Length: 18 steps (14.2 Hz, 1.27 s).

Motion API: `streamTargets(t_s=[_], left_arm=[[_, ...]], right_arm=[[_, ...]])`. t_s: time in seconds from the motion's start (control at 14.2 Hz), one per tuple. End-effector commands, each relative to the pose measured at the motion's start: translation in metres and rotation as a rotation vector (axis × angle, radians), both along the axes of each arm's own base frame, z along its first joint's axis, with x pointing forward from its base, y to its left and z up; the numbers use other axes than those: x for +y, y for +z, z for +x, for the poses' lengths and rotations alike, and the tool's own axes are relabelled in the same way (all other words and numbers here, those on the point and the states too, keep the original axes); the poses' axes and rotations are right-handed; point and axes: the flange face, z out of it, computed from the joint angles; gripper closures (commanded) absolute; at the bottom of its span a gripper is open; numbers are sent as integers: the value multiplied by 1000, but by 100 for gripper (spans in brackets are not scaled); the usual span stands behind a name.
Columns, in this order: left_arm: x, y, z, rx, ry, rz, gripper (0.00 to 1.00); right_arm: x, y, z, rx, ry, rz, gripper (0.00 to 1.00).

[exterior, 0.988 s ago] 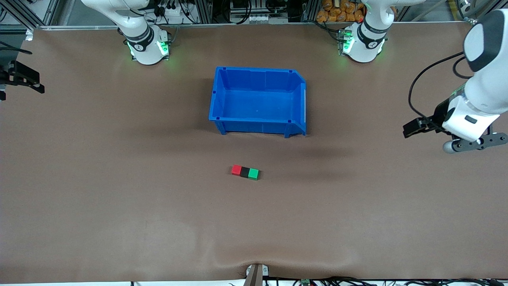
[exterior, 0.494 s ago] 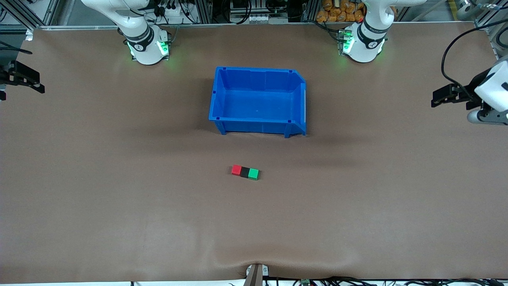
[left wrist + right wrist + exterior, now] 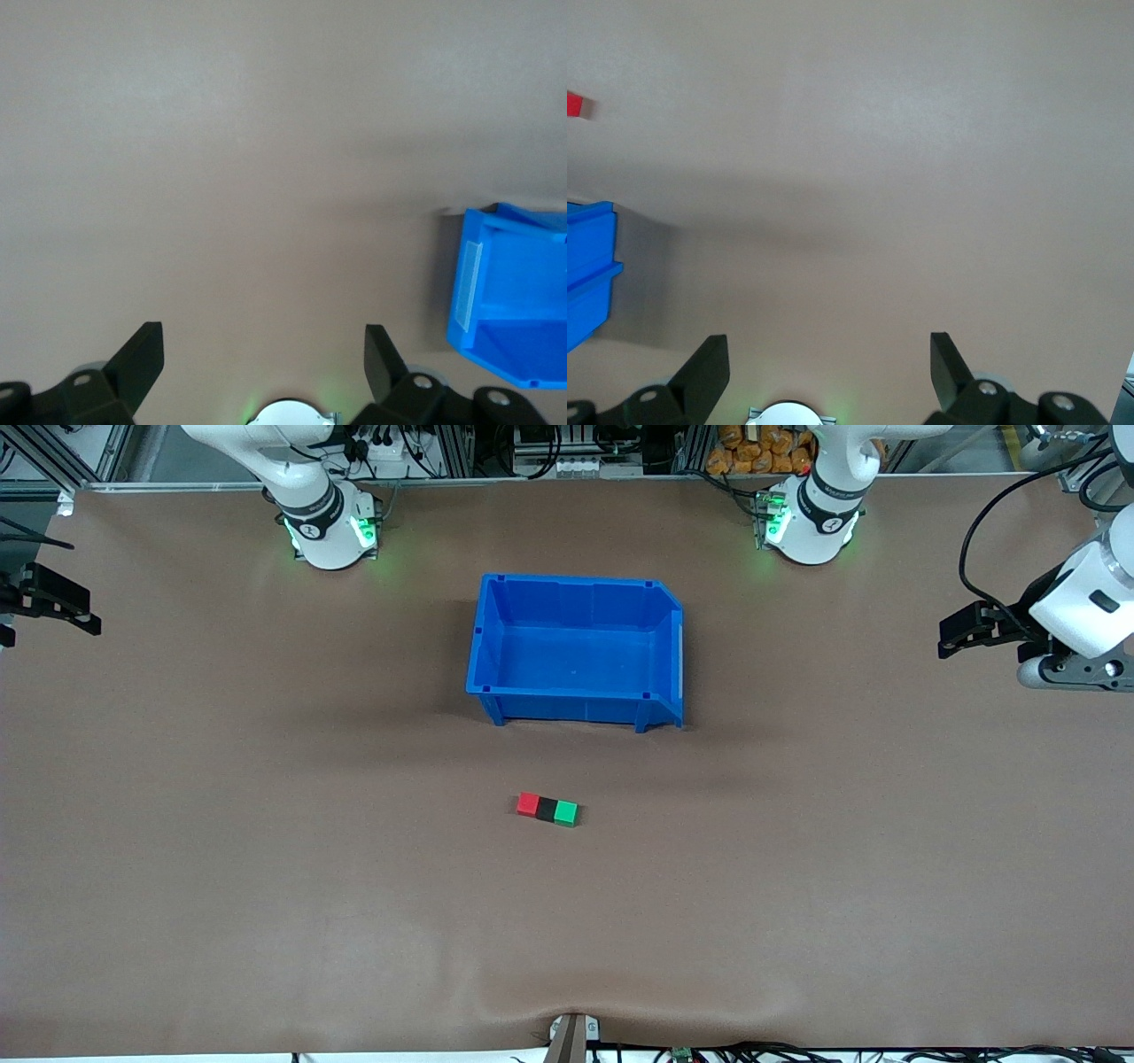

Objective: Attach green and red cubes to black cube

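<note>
Right pincer: raised over the tabletop at the right arm's end, seen at the very edge of the front view; fingers spread wide, nothing between them; the arm waits. Tabletop: brown covering, slightly rippled along the edge nearest the front camera. Red cube: resting on the tabletop about midway between the two ends, touching the black cube on the side toward the right arm's end; also visible as a small red corner in the right wrist view. Black cube: the middle piece of the row, touching both neighbours. Green cube: touching the black cube on the side toward the left arm's end; the three form one straight, slightly slanted row. Blue bin: open-topped, standing farther from the front camera than the row of cubes and well apart from it. Left pincer: raised over the tabletop at the left arm's end; fingers spread wide, holding nothing.
</note>
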Motion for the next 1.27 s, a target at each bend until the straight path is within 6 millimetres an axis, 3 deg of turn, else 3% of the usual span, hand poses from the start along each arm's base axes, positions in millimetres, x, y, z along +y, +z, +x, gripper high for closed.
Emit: streamTargets(t_s=[0.0,0.42,0.56,0.85,1.2], left_arm=[[3,15,0,-12,10,-18,0],[4,21,-2,-15,24,-60,0],[15,25,-3,-21,36,-66,0],[15,24,-7,3,-20,-56,0],[28,22,-8,18,-64,-57,0]], right_arm=[[3,4,-5,0,-17,13,0],[4,4,-5,2,-19,20,0],[4,3,-5,4,-19,21,0],[4,3,-5,7,-19,21,0],[2,2,-6,12,-23,36,0]])
